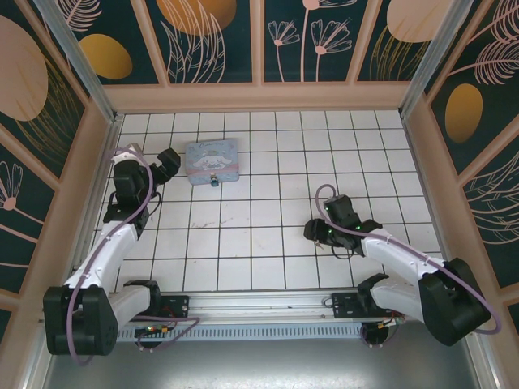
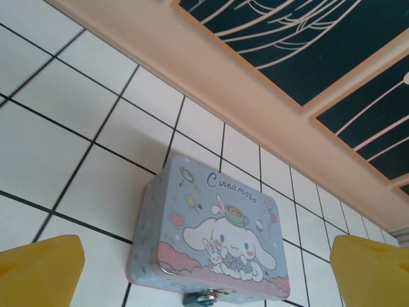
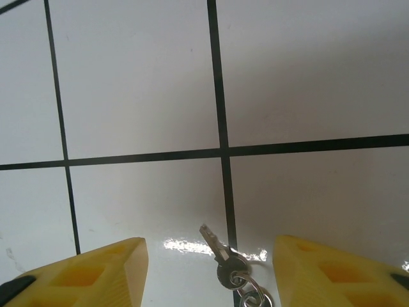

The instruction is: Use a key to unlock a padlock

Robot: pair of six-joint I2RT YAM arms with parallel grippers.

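My right gripper (image 3: 211, 272) hangs half open and empty just over the tiled floor (image 3: 128, 96). Its yellow fingers (image 3: 96, 268) sit at eight and four o'clock of the wrist view and straddle the key (image 3: 217, 246), which lies flat at six o'clock with its blade aimed toward eleven and its ring (image 3: 252, 295) trailing behind; I judge this a stance for closing on the key's head. My left gripper (image 2: 204, 272) is wide open and holds nothing, facing the cartoon tin (image 2: 217, 217) where the padlock (image 2: 204, 298) hangs off the front latch at six o'clock, probably so I can steady it once the key is lifted.
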